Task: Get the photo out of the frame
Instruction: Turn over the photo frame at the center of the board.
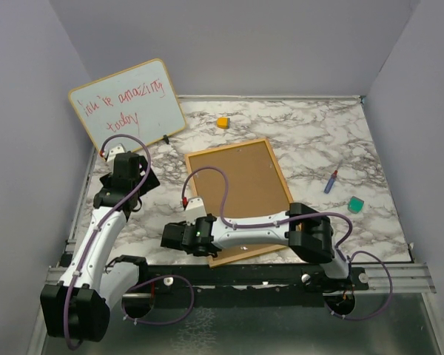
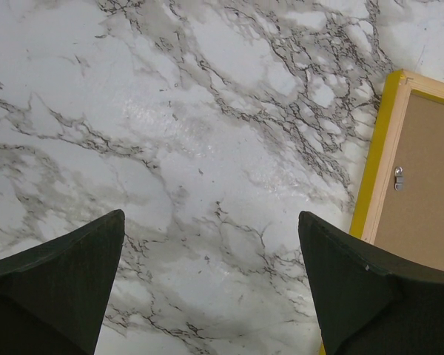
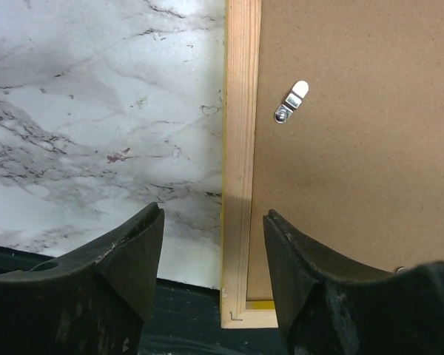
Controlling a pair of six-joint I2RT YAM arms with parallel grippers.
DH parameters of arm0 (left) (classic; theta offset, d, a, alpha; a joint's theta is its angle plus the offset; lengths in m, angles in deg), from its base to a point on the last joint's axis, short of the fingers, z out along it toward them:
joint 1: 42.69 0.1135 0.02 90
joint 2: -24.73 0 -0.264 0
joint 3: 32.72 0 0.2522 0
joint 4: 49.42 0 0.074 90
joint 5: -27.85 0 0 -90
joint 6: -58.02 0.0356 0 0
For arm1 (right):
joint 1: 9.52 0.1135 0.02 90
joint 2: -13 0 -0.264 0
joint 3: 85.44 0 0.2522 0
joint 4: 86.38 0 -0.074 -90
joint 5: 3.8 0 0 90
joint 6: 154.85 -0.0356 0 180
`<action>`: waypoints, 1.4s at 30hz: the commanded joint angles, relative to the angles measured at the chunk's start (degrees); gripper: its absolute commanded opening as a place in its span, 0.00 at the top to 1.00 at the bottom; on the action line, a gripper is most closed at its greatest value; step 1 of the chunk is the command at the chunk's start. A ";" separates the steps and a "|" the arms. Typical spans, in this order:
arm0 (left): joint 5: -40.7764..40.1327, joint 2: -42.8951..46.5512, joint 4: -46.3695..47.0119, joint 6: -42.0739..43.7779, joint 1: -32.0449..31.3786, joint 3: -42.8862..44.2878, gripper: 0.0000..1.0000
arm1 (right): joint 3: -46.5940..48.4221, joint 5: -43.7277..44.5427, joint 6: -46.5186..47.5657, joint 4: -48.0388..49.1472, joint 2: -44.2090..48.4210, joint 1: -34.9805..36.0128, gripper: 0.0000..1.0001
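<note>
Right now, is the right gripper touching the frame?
Cannot tell. The right wrist view shows the right gripper straddling the wooden rail of the frame near a corner, but not its height above it; the top view hides the fingertips.

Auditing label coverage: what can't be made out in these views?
The photo: every view shows only the frame back, which hides it.
Frame's near edge, top view: the right arm covers part of it.
Whiteboard writing, top view: too small to read fully.
</note>
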 commanded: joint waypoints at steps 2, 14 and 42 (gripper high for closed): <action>-2.06 2.13 -0.60 -1.21 0.34 -0.45 0.01 | -0.84 2.84 -1.59 0.30 -3.14 0.40 0.42; -0.72 1.24 -0.45 -1.10 0.43 -0.47 0.01 | -0.39 4.97 -1.54 -0.51 -4.62 0.37 0.52; 34.42 -2.13 23.99 -13.68 1.10 -13.21 0.01 | -12.46 3.73 -0.58 10.41 12.80 0.36 0.99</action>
